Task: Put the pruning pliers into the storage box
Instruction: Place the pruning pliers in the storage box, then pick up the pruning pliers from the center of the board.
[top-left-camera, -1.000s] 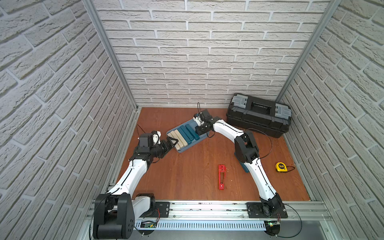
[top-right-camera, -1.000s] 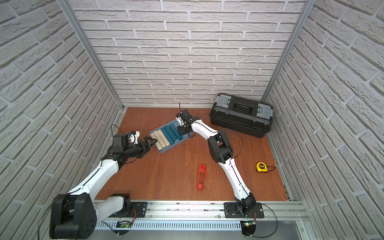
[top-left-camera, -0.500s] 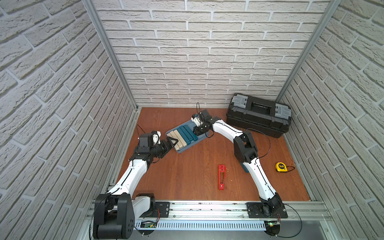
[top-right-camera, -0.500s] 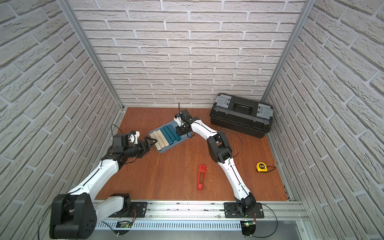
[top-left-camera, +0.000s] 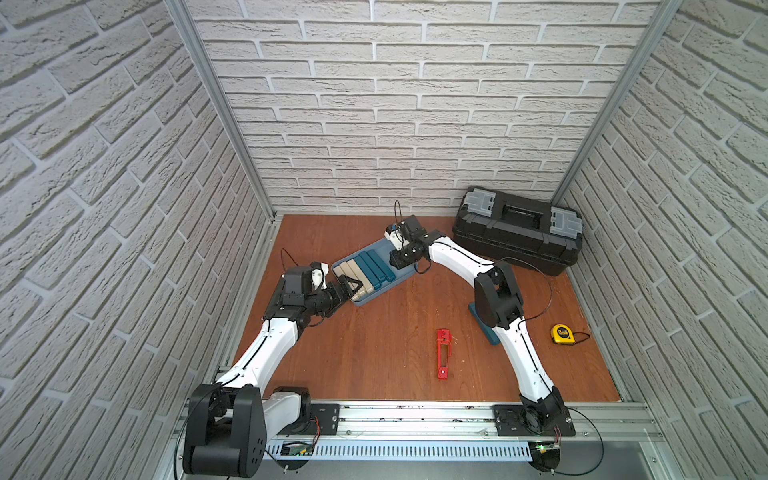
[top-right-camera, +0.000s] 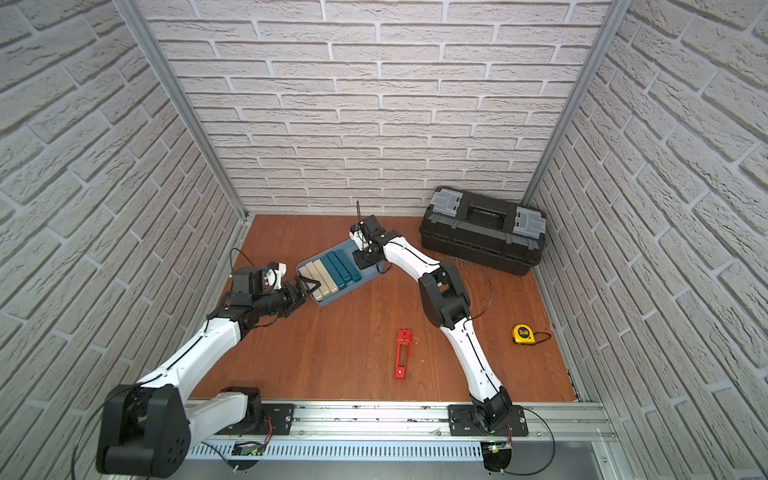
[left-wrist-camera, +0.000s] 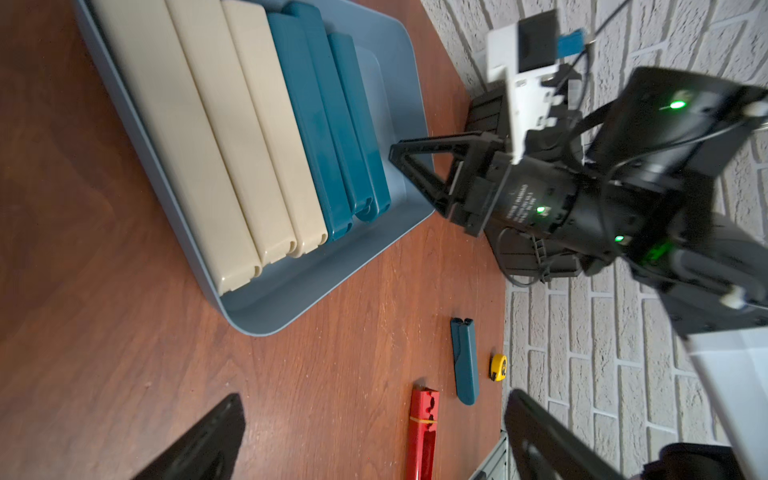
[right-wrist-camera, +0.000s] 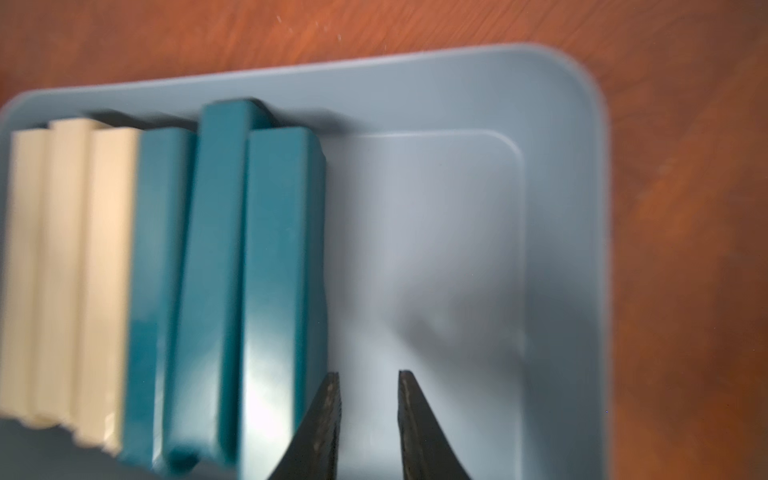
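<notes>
Step, as we judge it: quit box, fetch next piece. We see right gripper (right-wrist-camera: 368, 399) over bare end of storage box (right-wrist-camera: 436, 249), jaws narrowly parted, nothing between. We see left gripper (top-left-camera: 349, 287) spread wide, empty, at box's near corner. Three beige pliers (left-wrist-camera: 216, 137) and three teal pliers (left-wrist-camera: 328, 124) lie inside. Loose teal piece (left-wrist-camera: 465, 361) and red piece (top-left-camera: 443, 353) lie on table (top-left-camera: 374, 332). We lift straight up, clear of teal row, widen jaws, grasp across narrow width.

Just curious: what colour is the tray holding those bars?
Light blue; the tray shows best in the left wrist view.
</notes>
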